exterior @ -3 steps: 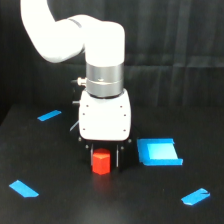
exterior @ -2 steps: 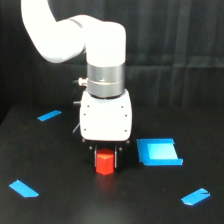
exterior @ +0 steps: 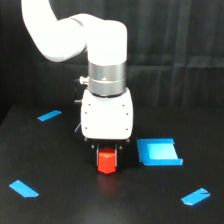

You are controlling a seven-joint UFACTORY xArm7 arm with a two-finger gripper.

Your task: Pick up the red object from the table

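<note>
The red object (exterior: 107,162), a small red-orange block, rests on the black table (exterior: 65,205) just below the white wrist housing. My gripper (exterior: 107,166) points straight down over it. Its two dark fingers stand close against the block's left and right sides, and the jaws look shut on it. The block's base still seems to touch the table. The upper parts of the fingers are hidden under the housing.
A flat blue square piece (exterior: 158,151) lies just to the exterior view's right of the block. Blue tape strips lie at the back left (exterior: 49,115), front left (exterior: 23,188) and front right (exterior: 195,196). A dark curtain hangs behind.
The fingers have closed in from a wide stance to the block's sides. The arm and the block have shifted a little to the right.
</note>
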